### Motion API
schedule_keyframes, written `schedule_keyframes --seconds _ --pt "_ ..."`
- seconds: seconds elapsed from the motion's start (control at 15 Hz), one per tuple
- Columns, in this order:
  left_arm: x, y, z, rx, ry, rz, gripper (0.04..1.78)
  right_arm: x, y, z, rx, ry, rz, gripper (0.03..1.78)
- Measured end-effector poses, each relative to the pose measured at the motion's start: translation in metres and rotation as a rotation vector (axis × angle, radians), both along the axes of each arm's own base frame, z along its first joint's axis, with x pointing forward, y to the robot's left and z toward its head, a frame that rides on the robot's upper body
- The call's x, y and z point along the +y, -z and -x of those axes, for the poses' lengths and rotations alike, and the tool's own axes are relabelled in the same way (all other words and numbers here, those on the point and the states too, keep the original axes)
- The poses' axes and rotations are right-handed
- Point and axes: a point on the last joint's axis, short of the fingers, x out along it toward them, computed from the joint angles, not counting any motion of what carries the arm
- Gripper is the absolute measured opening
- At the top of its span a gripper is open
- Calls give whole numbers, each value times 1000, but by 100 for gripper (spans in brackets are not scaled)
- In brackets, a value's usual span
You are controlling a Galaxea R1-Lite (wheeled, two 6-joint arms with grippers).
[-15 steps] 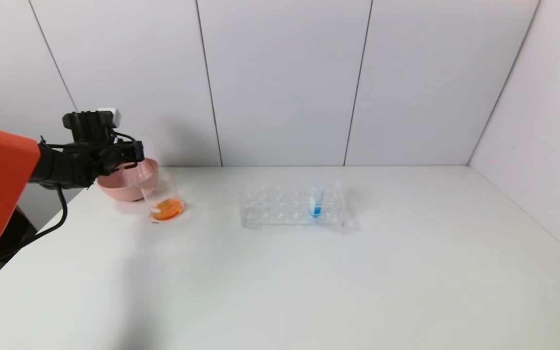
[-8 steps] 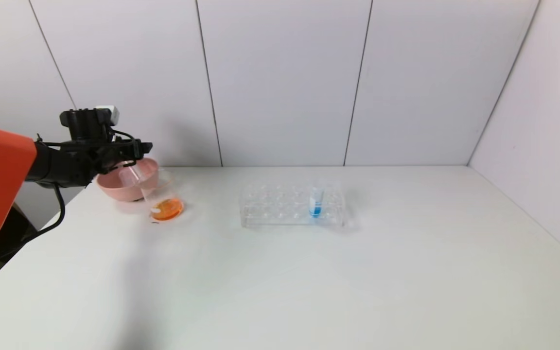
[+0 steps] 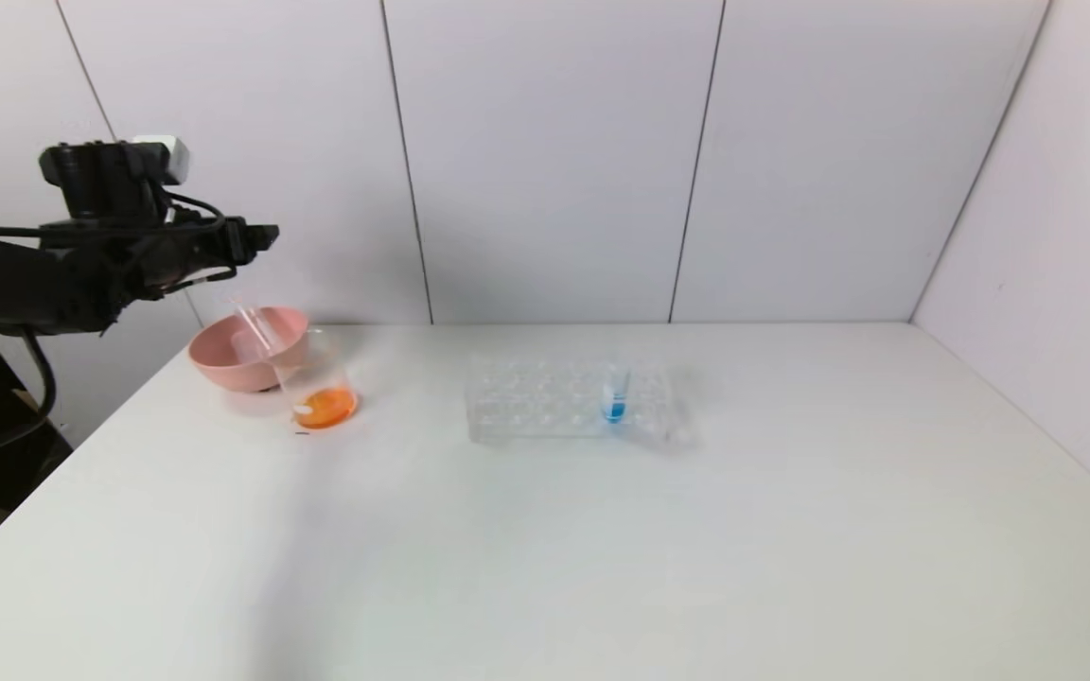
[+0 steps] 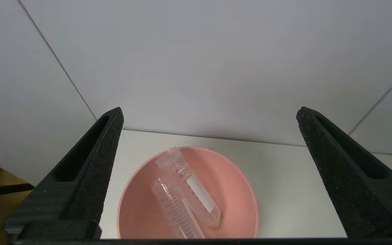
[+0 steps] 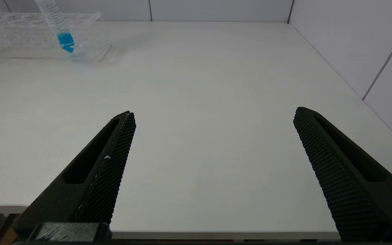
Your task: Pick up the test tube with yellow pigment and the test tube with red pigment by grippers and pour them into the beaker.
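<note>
The beaker (image 3: pixel 320 383) stands at the far left of the table and holds orange liquid. Two clear tubes, one (image 4: pixel 190 185) beside the other (image 4: pixel 173 207), lie empty and slanted in the pink bowl (image 4: pixel 240 190). No yellow or red liquid shows in either, so I cannot tell which is which. One tube's top (image 3: pixel 256 331) sticks out above the bowl (image 3: pixel 214 357). My left gripper (image 3: pixel 259 235) hangs open and empty well above the bowl, also shown in the left wrist view (image 4: pixel 210 112). My right gripper (image 5: pixel 213 112) is open and empty, well above the table by its front edge, outside the head view.
A clear tube rack (image 3: pixel 545 407) stands mid-table with one tube of blue liquid (image 3: pixel 614 395); both also show in the right wrist view, the rack (image 5: pixel 12 44) and the blue tube (image 5: pixel 63 34). The bowl touches the beaker's far left side. Walls close off the back and right.
My left gripper has risen and drawn back to the left, away from the pink bowl. The clear tube that was under it now lies in the bowl.
</note>
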Motion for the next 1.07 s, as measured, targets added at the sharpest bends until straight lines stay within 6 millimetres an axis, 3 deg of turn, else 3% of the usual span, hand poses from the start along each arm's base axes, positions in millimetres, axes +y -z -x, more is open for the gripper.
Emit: schedule_keyframes --seconds 0.2,0.33,0.6,0.87,1.07 --pt "-14 -49 61 -84 78 -7 178 0 0 0 0 0 0 170" --pt "-23 -76 111 -148 161 -15 177 0 0 0 0 0 0 170" --pt "-38 -102 227 -261 342 -47 177 0 0 0 0 0 0 170" --pt "-52 -99 355 -373 473 -92 177 0 0 0 0 0 0 170" --pt "-58 -63 433 -464 487 -133 177 0 0 0 0 0 0 170"
